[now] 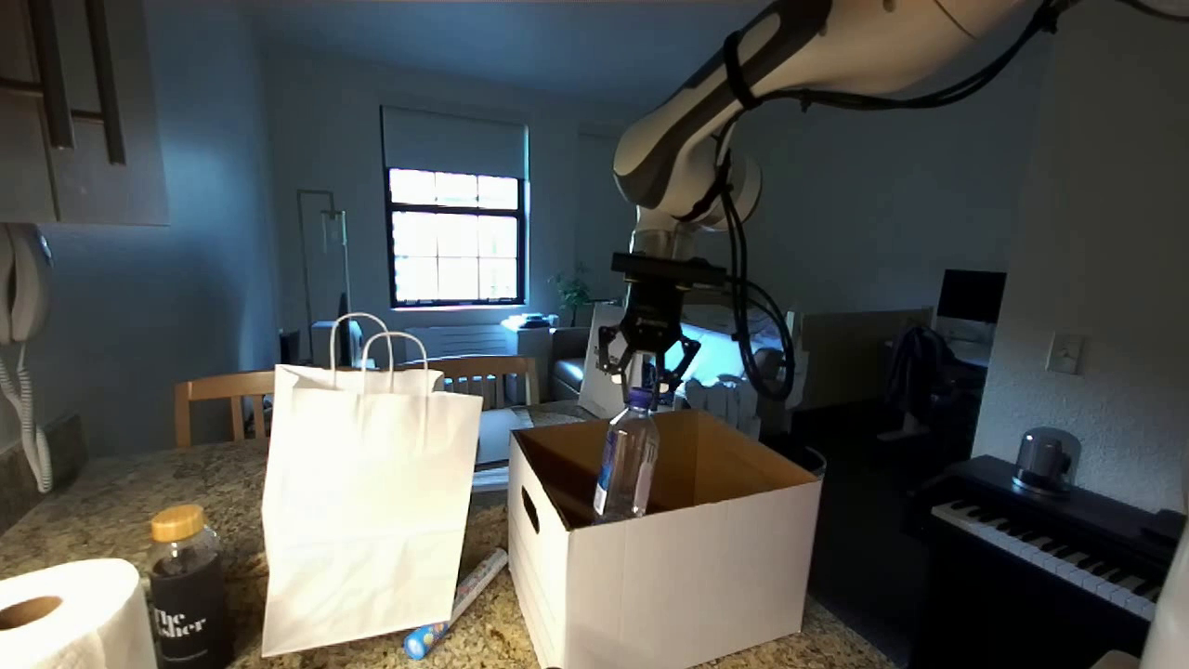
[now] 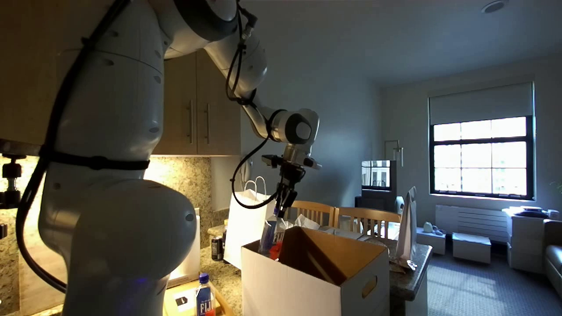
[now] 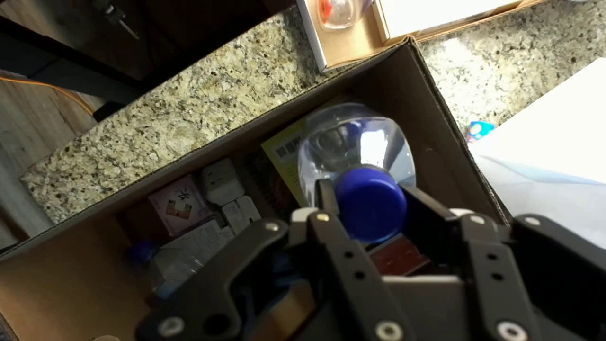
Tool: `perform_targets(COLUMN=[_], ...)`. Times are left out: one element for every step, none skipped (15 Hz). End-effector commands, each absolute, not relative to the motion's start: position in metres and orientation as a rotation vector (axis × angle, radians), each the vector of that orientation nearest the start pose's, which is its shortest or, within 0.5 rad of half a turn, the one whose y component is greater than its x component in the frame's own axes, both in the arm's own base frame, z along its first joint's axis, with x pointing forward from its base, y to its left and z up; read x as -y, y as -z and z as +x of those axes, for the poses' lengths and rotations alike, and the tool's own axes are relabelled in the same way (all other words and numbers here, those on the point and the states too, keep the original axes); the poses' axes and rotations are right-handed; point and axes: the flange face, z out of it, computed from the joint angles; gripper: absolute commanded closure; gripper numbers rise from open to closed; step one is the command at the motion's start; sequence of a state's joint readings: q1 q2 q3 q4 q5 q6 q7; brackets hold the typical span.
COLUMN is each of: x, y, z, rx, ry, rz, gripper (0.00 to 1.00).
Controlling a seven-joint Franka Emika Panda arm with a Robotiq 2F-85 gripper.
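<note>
A clear plastic bottle [image 1: 628, 465] with a blue cap [image 3: 371, 203] hangs down from my gripper [image 1: 647, 379], slightly tilted. In the wrist view both fingers press against the sides of the cap, so the gripper is shut on it. The bottle's label [image 2: 278, 237] shows blue and red in an exterior view. Its lower part reaches into a white cardboard box [image 1: 687, 581], and the box wall hides its bottom end. I cannot tell whether it touches anything inside. Beneath it in the box lie a yellow booklet [image 3: 286, 147], a pink packet [image 3: 180, 206] and another blue-capped bottle [image 3: 142, 253].
A white paper bag [image 1: 372, 511] stands beside the box, with a colourful tube [image 1: 460, 599] between them. Nearby are a dark bottle with a wooden lid [image 1: 186, 595] and a paper roll [image 1: 84, 613]. Another labelled bottle [image 2: 205, 298] stands near the arm's base.
</note>
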State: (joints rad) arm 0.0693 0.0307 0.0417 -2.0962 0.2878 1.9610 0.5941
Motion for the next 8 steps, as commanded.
perform_targets(x=[-0.077, -0.077, -0.077, -0.077, -0.078, -0.077, -0.076, -0.076], y=[-0.380, -0.374, -0.371, -0.369, -0.368, -0.368, -0.368, -0.369], z=[0.518, 0.513, 0.509, 0.505, 0.502, 0.499, 0.496, 0.493], rx=[-0.846, -0.816, -0.788, -0.761, -0.730, -0.717, -0.701, -0.681], ry=[-0.432, -0.453, -0.470, -0.479, -0.492, -0.494, -0.495, -0.497], rz=[-2.822, -2.817, -2.821, -2.825, -2.829, -2.827, -2.827, -2.825], gripper=[0.86, 0.86, 0.86, 0.81, 0.81, 0.86, 0.85, 0.85])
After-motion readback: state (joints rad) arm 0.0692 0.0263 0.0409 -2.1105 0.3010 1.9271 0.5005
